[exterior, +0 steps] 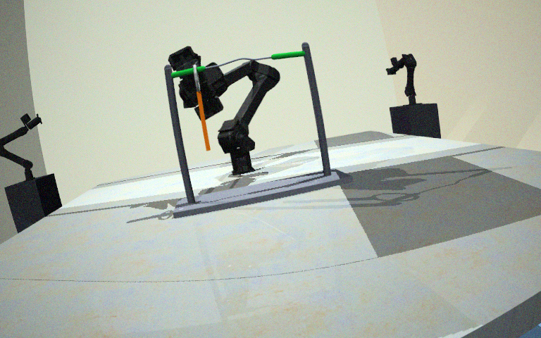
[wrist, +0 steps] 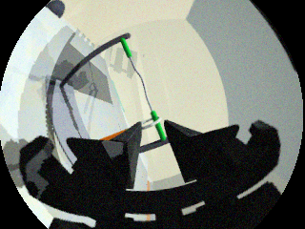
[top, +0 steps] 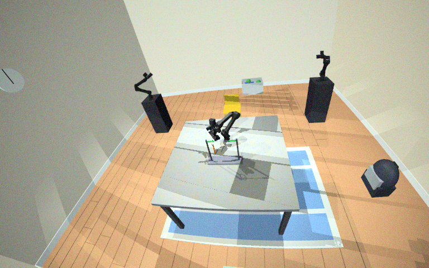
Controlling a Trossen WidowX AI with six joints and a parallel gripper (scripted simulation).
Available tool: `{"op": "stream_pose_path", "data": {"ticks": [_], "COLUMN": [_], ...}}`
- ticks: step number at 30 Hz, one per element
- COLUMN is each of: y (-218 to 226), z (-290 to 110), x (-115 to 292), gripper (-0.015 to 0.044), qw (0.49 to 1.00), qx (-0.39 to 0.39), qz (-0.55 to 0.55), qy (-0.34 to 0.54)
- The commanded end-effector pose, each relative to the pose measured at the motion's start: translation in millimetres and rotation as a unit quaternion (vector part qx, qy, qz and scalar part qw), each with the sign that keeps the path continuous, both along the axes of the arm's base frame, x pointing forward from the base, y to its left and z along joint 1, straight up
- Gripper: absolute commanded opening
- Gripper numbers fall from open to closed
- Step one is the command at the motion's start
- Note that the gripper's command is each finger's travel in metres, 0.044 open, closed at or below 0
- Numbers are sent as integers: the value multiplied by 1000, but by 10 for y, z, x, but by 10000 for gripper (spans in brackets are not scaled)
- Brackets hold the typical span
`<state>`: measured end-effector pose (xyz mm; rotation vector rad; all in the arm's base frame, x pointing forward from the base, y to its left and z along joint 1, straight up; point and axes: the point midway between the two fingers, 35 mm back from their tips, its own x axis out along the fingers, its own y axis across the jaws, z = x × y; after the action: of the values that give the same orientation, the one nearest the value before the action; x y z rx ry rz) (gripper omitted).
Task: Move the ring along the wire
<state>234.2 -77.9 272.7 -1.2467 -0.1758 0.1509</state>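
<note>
Top view: the arm (top: 229,121) leans over the frame on the table (top: 189,189). Exterior: the ring (exterior: 196,77) hangs on the left green bit (exterior: 187,72), handle (exterior: 203,121) dangling, with the gripper (exterior: 199,99) right behind it. Wrist: fingers part-closed with a gap, gripping nothing.

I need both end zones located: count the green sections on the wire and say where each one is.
2. One green section sits beside the left post in the exterior view, with the ring hanging on it. The other green section sits beside the right post. None appears hidden.
</note>
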Motion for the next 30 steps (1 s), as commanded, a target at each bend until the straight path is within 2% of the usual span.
{"op": "stream_pose_path", "data": {"ticks": [1,9,11,20,30], "y": [-107,-110,-78,-76,-80], "z": [-551,-1507,-1641,-1651,-1471], "x": [-83,-308,-356,-343,-69], "gripper": [160,160,160,160,160], "qw": [992,925,908,902,851], "qx": [112,348,385,396,486], "qz": [-13,-46,-51,-55,-100], "qy": [62,148,158,162,171]}}
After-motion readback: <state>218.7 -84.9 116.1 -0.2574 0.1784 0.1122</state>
